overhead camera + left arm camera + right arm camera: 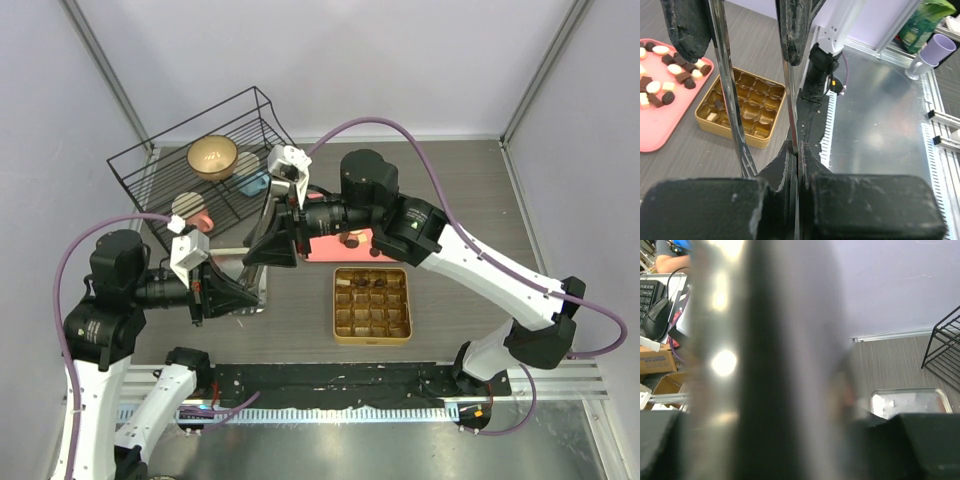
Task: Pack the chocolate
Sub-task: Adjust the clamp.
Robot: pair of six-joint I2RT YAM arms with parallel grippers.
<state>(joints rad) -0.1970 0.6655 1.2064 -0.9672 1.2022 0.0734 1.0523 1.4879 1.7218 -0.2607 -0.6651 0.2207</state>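
Chocolate [676, 69]: many small pieces, dark, lighter brown and cream, lie loose on the pink tray [660, 135] at the middle of the worktop. A few already sit in cells of the tin [735, 134].
Tin: gold and gridded, it sits just on the near side of the tray, towards the near edge. Most cells look unfilled.
Left fingers [687, 25]: they are drawn in on a pair of metal tongs [735, 115], both pads against one blade. They are off the tin's left side, and the tongs' tips are out of view.
Right fingers [270, 248]: they are at the tray's left end. The wrist view is filled by a blurred shiny metal thing, but they are partly open.
Handling: each piece is probably very light and stiff, yet brittle at the edges. The smooth shell is likely to slip between metal blades and to mark under a hard squeeze.
Hold: I would take a piece across its two short sides, low down, with gentle pressure. An outlying piece at the edge of the heap is best, where the blades fit without nudging its neighbours.
Risk: a pinch too high could flick the piece off the tray.
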